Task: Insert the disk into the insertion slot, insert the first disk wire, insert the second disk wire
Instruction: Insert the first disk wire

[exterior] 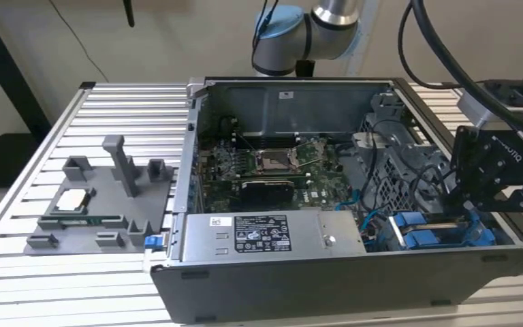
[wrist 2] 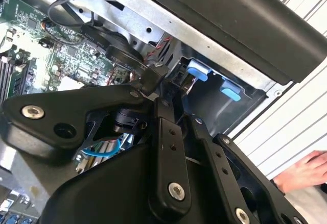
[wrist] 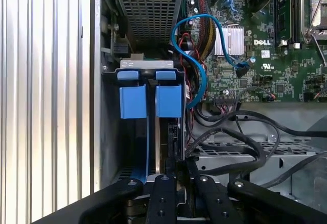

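From my station, the gripper (wrist: 178, 170) is down in the near corner of the computer case (exterior: 334, 286), on the exterior view's right. Its fingers are clenched on a disk wire's plug at the near end of the disk (wrist: 171, 140). The disk stands on edge inside the insertion slot (wrist: 134, 147), in the half that lies closer to the motherboard (exterior: 271, 163). The other half of the slot looks dark, and I cannot tell what it holds. Two blue tabs (wrist: 133, 101) sit side by side at the slot's far end. A blue cable (wrist: 196, 66) loops just past them, among black wires.

Along the case's near edge, beside the slot, lies the grey power-supply box (exterior: 271, 235). The motherboard covers the case floor behind it.

Outside the case, toward the bench's (exterior: 62, 286) edge on the exterior view's left, a grey fixture tray (exterior: 107, 197) carries a small pale square part (exterior: 71, 199) and a green strip (exterior: 89, 220) among its posts. In the second wrist view a person's hand (wrist 2: 306, 172) rests on the bench beside the case. The arm (exterior: 334, 13) rises beyond the far edge.
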